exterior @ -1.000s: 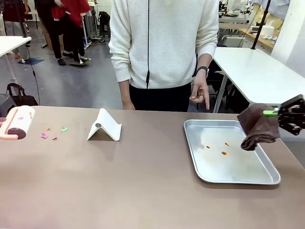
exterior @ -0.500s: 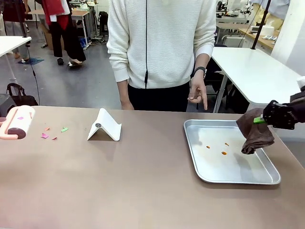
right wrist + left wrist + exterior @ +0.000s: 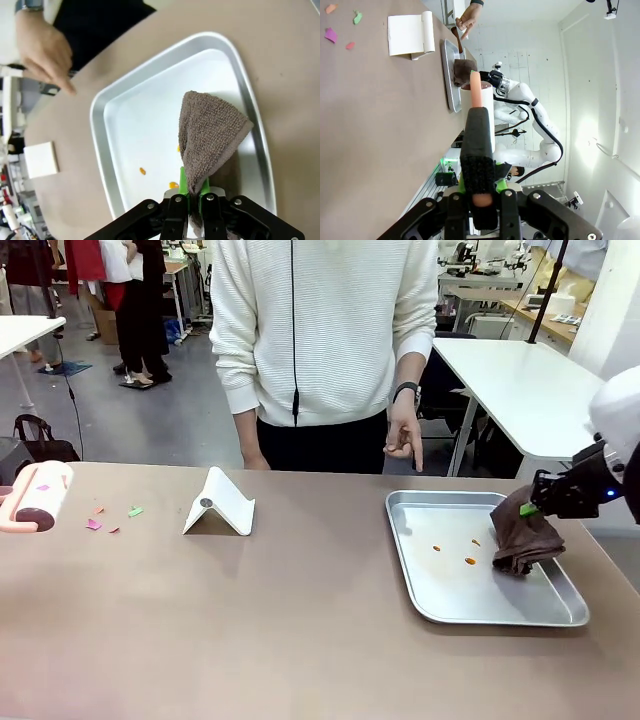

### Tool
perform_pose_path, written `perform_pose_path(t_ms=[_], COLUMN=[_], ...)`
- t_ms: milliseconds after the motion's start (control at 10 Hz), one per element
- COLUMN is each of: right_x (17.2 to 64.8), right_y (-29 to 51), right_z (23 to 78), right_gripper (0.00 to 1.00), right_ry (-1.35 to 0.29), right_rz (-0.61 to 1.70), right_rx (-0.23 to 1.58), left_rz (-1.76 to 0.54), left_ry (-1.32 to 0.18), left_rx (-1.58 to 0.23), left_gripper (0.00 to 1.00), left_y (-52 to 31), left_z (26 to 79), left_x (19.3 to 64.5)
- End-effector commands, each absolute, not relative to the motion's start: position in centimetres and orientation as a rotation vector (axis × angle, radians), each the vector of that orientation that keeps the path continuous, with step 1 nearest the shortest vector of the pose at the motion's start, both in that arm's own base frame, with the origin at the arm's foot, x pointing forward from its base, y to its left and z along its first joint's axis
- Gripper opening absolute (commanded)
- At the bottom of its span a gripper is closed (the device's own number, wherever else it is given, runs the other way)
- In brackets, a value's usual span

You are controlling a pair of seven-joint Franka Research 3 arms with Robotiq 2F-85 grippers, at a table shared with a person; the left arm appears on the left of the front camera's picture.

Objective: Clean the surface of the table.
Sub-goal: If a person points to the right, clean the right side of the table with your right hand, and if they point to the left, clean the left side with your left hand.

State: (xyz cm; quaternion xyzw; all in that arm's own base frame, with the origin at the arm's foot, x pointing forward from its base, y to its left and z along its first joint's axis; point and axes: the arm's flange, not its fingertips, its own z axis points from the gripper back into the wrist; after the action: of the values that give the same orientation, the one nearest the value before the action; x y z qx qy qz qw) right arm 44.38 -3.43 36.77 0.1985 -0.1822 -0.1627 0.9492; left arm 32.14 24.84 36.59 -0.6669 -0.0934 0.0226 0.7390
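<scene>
The taupe-brown table carries a few coloured paper scraps at its left. Held up beside them is a lint roller. In the left wrist view my left gripper is shut on the roller's pink handle, above the table. My right gripper is shut on a brown cloth, whose lower end rests in the silver tray. The right wrist view shows the cloth hanging from the gripper over the tray, near small orange spots.
A person stands at the far side, one hand pointing down toward the tray. A folded white stand sits left of centre. A glossy white table stands behind my right arm. Orange spots mark the tray floor.
My right gripper has moved left and down, bringing the cloth from above the tray's right rim into the tray. The person's pointing hand has drifted slightly left.
</scene>
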Motion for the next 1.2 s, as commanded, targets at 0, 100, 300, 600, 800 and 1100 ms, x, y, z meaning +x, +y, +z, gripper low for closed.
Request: perform_pose_path(t_ms=[0,100,300,600,800,1100], right_x=[46.5,47.2,48.3,49.0,49.0,49.2], right_y=[-2.7,-2.1,-0.8,1.3,2.9,6.4], right_z=[36.2,35.0,33.0,31.1,30.5,31.0], right_gripper=[0.07,0.07,0.07,0.07,0.07,0.07], right_ry=[-0.335,-0.318,-0.268,-0.203,-0.173,-0.145], right_rz=[-0.373,-0.368,-0.334,-0.287,-0.226,-0.111], right_rx=[0.407,0.392,0.394,0.389,0.394,0.420], left_rz=[0.051,0.051,0.051,0.051,0.051,0.051], left_ry=[-0.200,-0.200,-0.200,-0.200,-0.200,-0.200], left_rx=[-1.465,-1.465,-1.465,-1.465,-1.465,-1.465], left_gripper=[0.00,0.00,0.00,0.00,0.00,0.00], left_y=[24.6,24.6,24.6,24.6,24.6,24.6], left_z=[36.9,36.9,36.9,36.9,36.9,36.9], left_x=[31.8,31.8,31.8,31.8,31.8,31.8])
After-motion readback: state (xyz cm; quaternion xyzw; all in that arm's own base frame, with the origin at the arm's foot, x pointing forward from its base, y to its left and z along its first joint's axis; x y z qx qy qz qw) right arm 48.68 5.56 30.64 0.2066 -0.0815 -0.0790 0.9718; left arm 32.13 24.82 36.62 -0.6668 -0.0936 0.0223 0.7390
